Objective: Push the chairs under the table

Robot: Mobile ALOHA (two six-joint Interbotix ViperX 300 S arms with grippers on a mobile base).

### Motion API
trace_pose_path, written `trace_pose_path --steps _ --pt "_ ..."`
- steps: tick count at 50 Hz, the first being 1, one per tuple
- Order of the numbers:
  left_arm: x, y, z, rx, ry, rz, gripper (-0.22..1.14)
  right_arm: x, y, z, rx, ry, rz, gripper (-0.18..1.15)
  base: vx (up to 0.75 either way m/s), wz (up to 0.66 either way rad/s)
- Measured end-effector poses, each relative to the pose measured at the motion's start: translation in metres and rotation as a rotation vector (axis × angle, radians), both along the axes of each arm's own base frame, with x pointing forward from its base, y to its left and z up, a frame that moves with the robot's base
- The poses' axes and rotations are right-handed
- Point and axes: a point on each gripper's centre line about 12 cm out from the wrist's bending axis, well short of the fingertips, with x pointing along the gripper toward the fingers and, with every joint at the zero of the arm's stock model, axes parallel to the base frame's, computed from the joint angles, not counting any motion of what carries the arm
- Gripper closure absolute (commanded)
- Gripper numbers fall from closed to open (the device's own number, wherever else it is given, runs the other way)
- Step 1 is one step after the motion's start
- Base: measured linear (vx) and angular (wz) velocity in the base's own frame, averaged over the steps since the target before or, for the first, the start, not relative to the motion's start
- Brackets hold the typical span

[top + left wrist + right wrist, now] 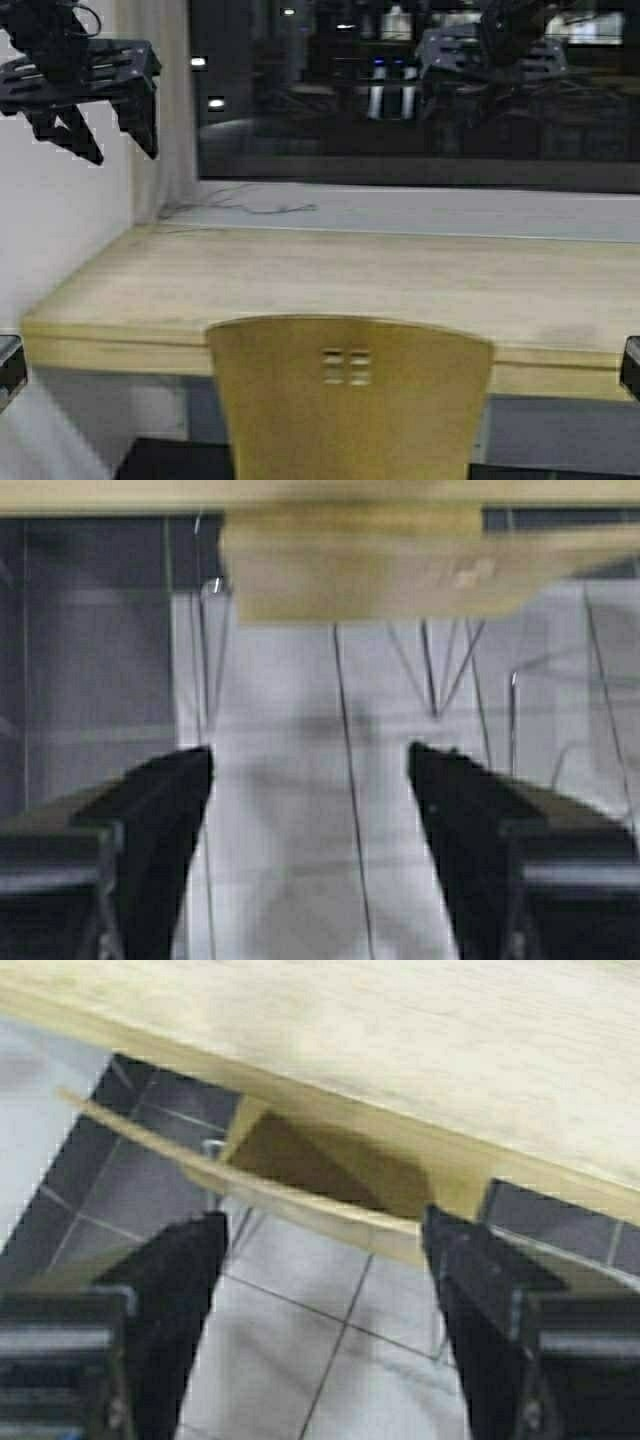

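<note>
Across the middle of the high view runs the table (330, 275), a pale wood counter with a thick front edge, set against a sill below a dark window (420, 90). At the lower centre of that frame stands one chair (350, 400), its curved yellow-tan back with four small square cut-outs just in front of the table's edge; the seat is hidden, so how far it sits under the top cannot be told from here. At the upper left of the frame the left gripper (125, 145) is raised in front of the white wall, its dark fingers spread apart and holding nothing. The left wrist view shows the left gripper (310, 780) fingers wide apart over pale floor tiles and thin chrome legs. The right wrist view shows the right gripper (325, 1260) likewise spread wide and empty, with the chair's back edge and the table's front edge beyond it
</note>
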Motion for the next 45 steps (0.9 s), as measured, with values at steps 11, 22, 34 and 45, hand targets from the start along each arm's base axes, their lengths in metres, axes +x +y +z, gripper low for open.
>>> trace_pose_path --steps 11,22,34,45 --pt "0.006 0.000 -0.004 0.027 0.005 -0.011 -0.01 -0.001 0.004 0.002 0.002 0.002 0.007 0.04 -0.23 0.36" --pt "0.020 -0.004 -0.006 0.031 0.006 -0.009 -0.01 0.000 0.001 0.003 0.010 0.022 -0.013 0.04 -0.29 0.29" --pt "0.021 -0.005 -0.005 0.031 0.002 -0.011 -0.01 0.005 0.003 0.010 0.032 0.013 -0.028 0.04 -0.31 0.19" --pt "0.021 -0.006 -0.002 0.019 -0.005 -0.004 -0.01 0.006 0.002 0.005 0.027 0.027 -0.033 0.04 -0.35 0.24"
